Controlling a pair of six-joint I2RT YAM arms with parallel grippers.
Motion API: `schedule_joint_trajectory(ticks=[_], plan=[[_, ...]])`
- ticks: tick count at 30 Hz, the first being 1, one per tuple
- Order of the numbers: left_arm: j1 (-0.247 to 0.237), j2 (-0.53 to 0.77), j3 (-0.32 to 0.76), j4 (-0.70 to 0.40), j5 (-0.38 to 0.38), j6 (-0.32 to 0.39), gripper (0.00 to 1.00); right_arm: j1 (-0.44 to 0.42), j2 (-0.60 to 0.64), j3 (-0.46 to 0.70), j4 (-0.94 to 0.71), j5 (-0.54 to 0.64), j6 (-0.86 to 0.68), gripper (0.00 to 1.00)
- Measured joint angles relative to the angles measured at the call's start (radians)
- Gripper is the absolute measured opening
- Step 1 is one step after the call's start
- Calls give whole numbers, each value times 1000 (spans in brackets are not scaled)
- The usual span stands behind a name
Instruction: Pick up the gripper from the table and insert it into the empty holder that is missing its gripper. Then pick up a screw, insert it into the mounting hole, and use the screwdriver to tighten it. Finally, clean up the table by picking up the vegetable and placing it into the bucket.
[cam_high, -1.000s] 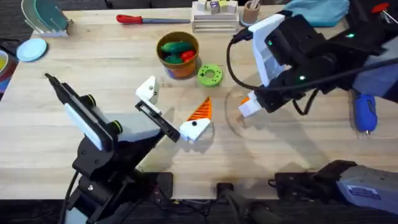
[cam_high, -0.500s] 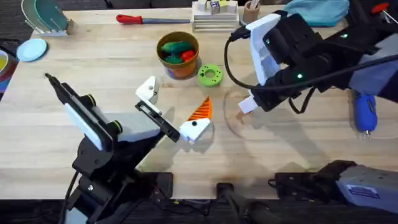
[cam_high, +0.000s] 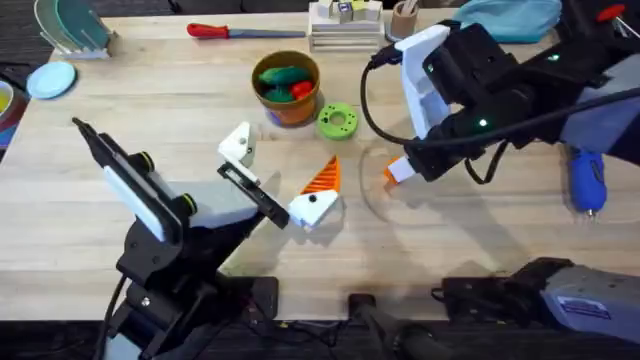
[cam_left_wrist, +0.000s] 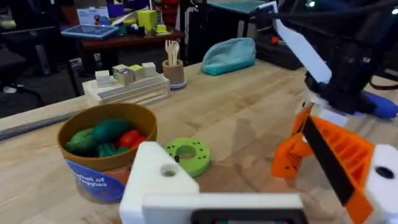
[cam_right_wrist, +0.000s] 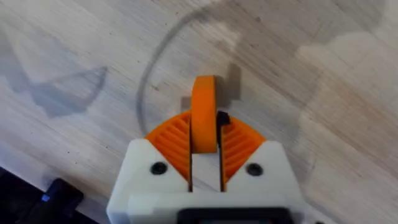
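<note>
My right gripper (cam_high: 397, 172) hovers low over the table's middle right, shut on the gripper (cam_right_wrist: 204, 112), a small orange ribbed pad pinched upright between its orange pads. My left gripper (cam_high: 276, 175) stands open at the table's centre. One of its fingers is the empty holder (cam_high: 237, 145), a bare white base also close up in the left wrist view (cam_left_wrist: 163, 174). The other finger bears an orange pad (cam_high: 323, 177). The blue screwdriver (cam_high: 586, 180) lies at the far right. The bucket (cam_high: 287, 105) holds green and red toy vegetables (cam_high: 283, 76). The screw is out of view.
A green disc with holes (cam_high: 338, 121) sits right of the bucket. A red-handled file (cam_high: 225, 31) lies along the back edge, beside a block stand (cam_high: 345, 25) and a teal pouch (cam_high: 505, 18). A blue dish (cam_high: 52, 80) rests at the far left.
The right gripper shifted slightly and turned a little with the orange pad in it. The left arm has not moved.
</note>
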Motion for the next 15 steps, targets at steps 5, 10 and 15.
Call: schedule_joint_trajectory(ticks=[5, 10, 15], plan=[[0, 0, 0, 0, 0, 0, 993, 0, 0, 3, -2, 2, -6, 73], [0, 0, 0, 0, 0, 0, 993, 0, -6, 35, -46, 11, -19, 17], [0, 0, 0, 0, 0, 0, 993, 0, -63, 113, -114, 16, -23, 13]])
